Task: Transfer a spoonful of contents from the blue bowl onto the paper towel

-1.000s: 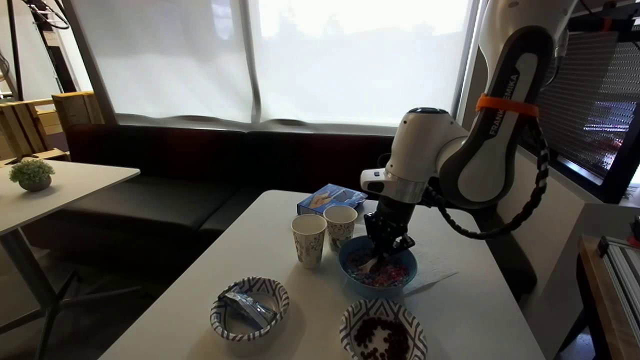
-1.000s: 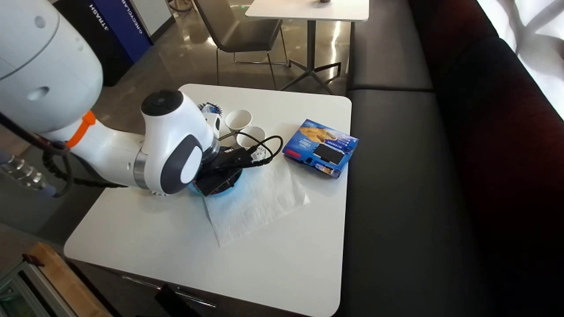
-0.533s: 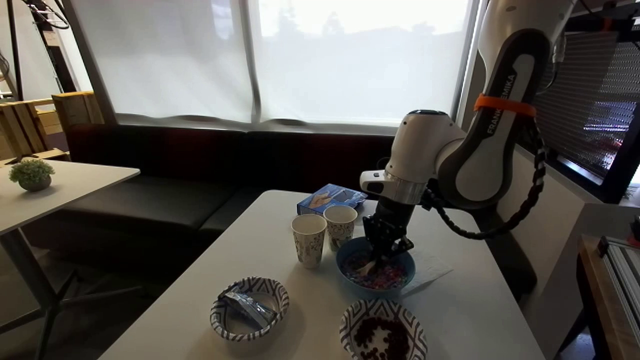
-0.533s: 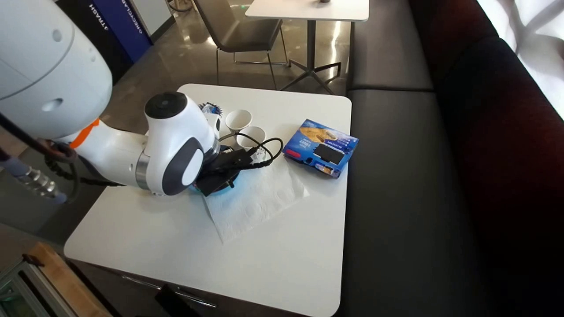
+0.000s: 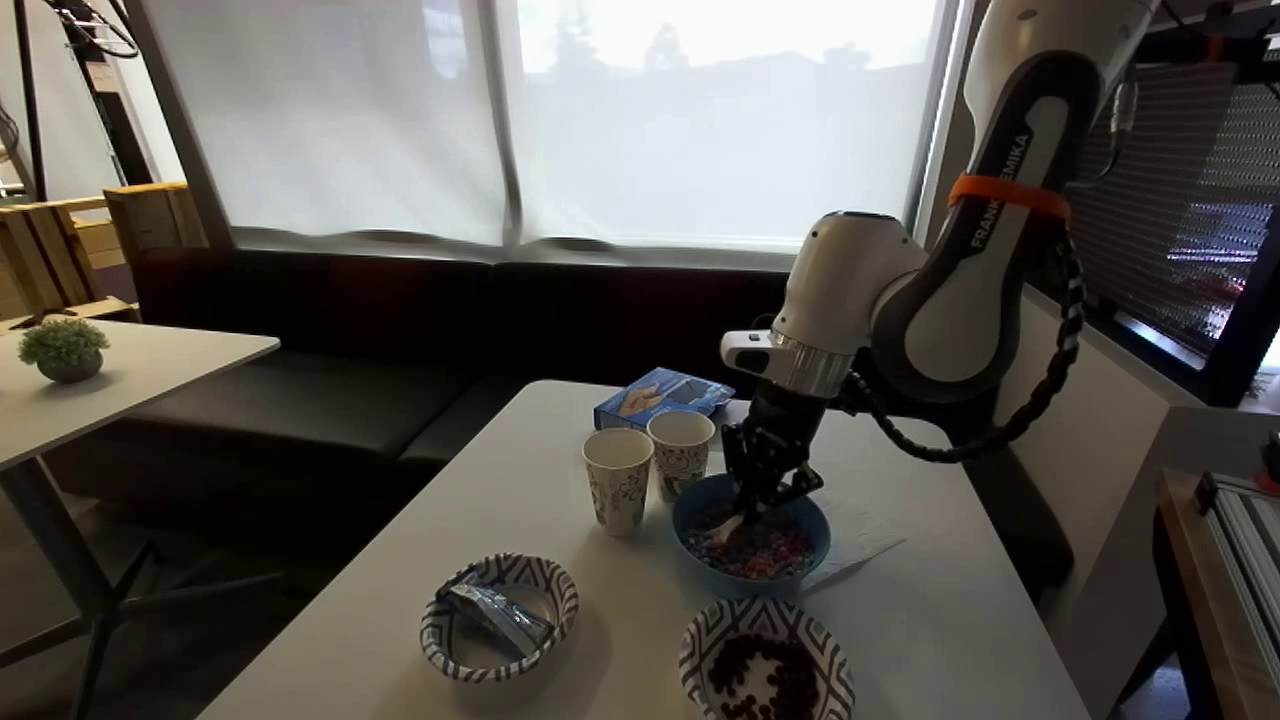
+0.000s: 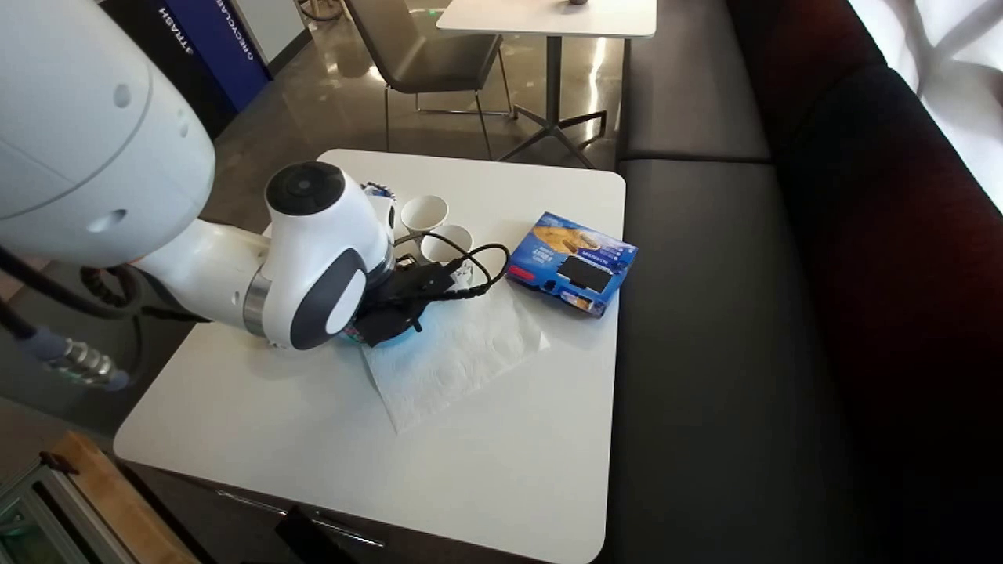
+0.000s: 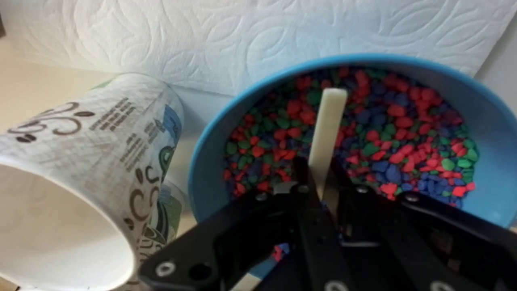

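The blue bowl (image 7: pixel 494 169) holds the contents (image 7: pixel 400 117), small red, green and blue bits. It also shows in an exterior view (image 5: pixel 745 583). My gripper (image 7: pixel 321 165) is shut on a light wooden spoon (image 7: pixel 329 117), low over the bowl. One end of the spoon sticks out towards the paper towel side in the wrist view. Its other end (image 5: pixel 725 530) shows at the bits in an exterior view; whether it carries any cannot be told. The white paper towel (image 6: pixel 462 352) lies flat beside the bowl, and shows in the wrist view (image 7: pixel 242 36).
Two paper cups (image 5: pixel 618 485) stand close beside the bowl; one is near the gripper in the wrist view (image 7: pixel 97 133). A blue carton (image 6: pixel 572 262) lies behind them. A patterned bowl (image 5: pixel 820 640) with dark balls and another (image 5: pixel 535 575) with a wrapper stand nearby.
The bowl and the towel's edge shifted slightly left in an exterior view. The gripper has tilted and risen a little, and the spoon end has moved slightly left and up.
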